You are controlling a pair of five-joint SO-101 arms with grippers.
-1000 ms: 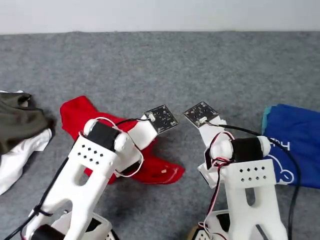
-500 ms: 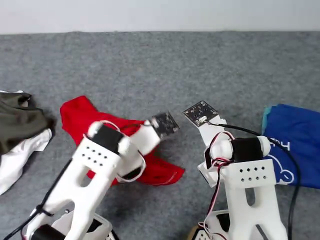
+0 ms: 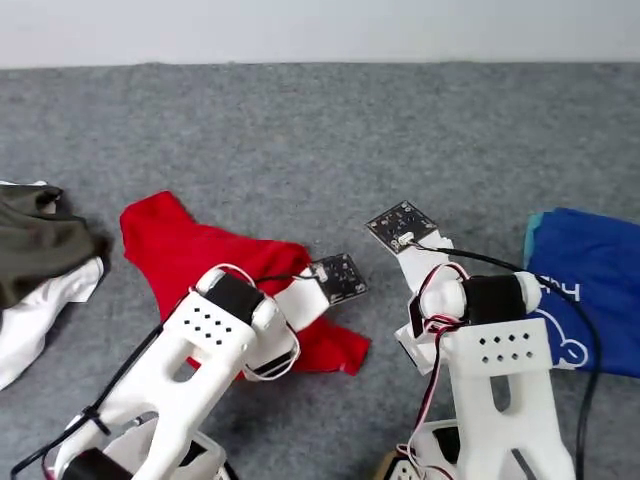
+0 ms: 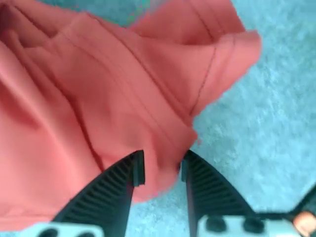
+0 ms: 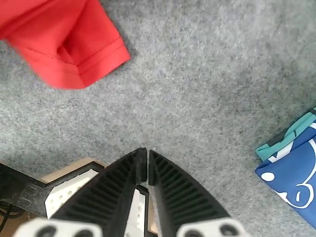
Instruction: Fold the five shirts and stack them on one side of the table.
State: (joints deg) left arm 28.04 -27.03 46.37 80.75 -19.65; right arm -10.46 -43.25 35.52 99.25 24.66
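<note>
A crumpled red shirt [image 3: 180, 250] lies left of the table's middle. My left arm [image 3: 230, 320] stands over its near right part. In the left wrist view my left gripper [image 4: 160, 165] is open at the edge of the red shirt [image 4: 98, 74], its black fingers apart. My right arm [image 3: 490, 310] stands to the right of it, above bare grey cloth. My right gripper [image 5: 147, 154] is shut with nothing in it, and a sleeve of the red shirt [image 5: 64, 44] lies a little ahead of it. A blue shirt [image 3: 590, 290] rests at the right edge.
An olive shirt [image 3: 35, 245] lies on top of a white shirt [image 3: 30, 315] at the left edge. The blue shirt's teal-trimmed corner [image 5: 296, 168] lies close to my right gripper. The grey table cover [image 3: 330, 140] stretches open toward the back wall.
My left arm has slid toward the near right over the red shirt, and the cloth by its wrist has bunched up. The right arm has kept still.
</note>
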